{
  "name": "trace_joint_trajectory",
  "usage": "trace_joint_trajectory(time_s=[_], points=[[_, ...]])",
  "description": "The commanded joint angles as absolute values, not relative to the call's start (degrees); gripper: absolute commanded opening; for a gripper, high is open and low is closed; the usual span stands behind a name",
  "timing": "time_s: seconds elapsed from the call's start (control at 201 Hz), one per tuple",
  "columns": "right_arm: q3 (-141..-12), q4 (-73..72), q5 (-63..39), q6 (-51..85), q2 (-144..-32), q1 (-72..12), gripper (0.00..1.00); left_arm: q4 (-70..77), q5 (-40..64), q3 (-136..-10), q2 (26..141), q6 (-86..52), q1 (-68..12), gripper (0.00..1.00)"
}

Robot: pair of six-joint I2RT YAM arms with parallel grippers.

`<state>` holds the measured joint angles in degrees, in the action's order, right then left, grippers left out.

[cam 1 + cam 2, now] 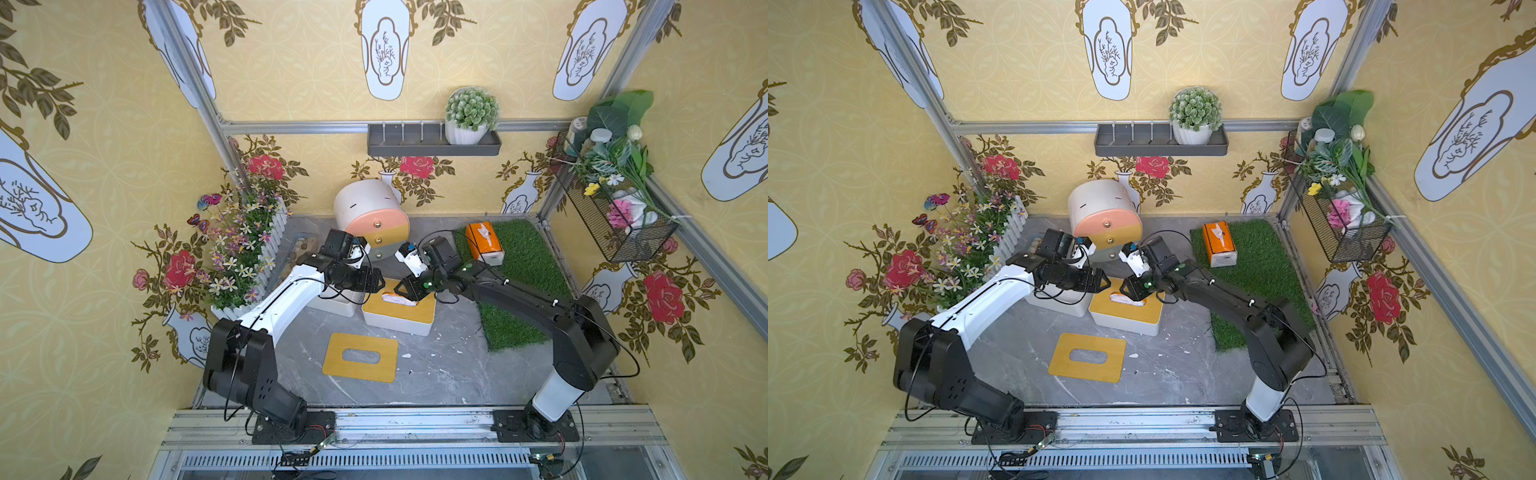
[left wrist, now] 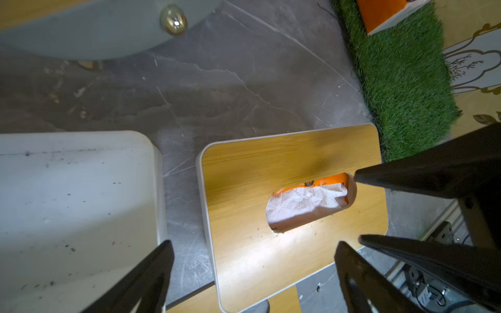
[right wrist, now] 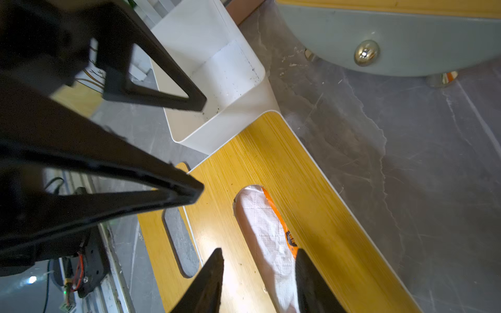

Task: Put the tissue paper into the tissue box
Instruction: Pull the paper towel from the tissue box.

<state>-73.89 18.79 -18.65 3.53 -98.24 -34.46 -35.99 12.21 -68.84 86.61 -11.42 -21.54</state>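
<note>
We are judging the crumpled white tissue paper (image 1: 399, 299), mid-frame in the slot of the bamboo-lidded white tissue box (image 1: 399, 315), soft and tearable: pinch its fold. Right gripper (image 3: 259, 251) is straddling it, half-spread; left gripper (image 2: 254, 243) is gaping.

Yellow floral wallpaper (image 1: 291, 75); grey marble floor (image 1: 436, 374); wall shelf (image 1: 432, 148); grass mat (image 1: 532, 257).

The left arm (image 1: 286, 299) and right arm (image 1: 523, 300) lean in, tips nearly meeting; left fingers (image 2: 146, 273) gape wide, right fingers (image 3: 208, 281) stand narrower, apart.
</note>
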Motion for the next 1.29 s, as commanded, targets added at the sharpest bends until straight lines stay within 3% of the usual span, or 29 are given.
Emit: trace_joint_trajectory(time_s=[0.0, 0.403, 1.025, 1.289], points=[[-75.9, 22.6, -12.2, 0.0, -100.0, -35.9, 0.42, -31.9, 7.0, -66.9, 83.3, -12.0, -21.5, 0.97], [-78.8, 27.4, -8.4, -0.5, -103.5, -36.4, 0.28, -29.0, 3.6, -64.1, 78.1, -12.0, -21.5, 1.00], [-77.2, 29.8, -8.0, -0.4, -103.2, -36.4, 0.23, -29.7, 4.4, -64.6, 79.2, -12.0, -21.5, 1.00], [-75.8, 29.6, -8.9, 0.0, -101.5, -36.5, 0.26, -29.8, 4.4, -64.6, 79.1, -12.0, -21.5, 1.00]])
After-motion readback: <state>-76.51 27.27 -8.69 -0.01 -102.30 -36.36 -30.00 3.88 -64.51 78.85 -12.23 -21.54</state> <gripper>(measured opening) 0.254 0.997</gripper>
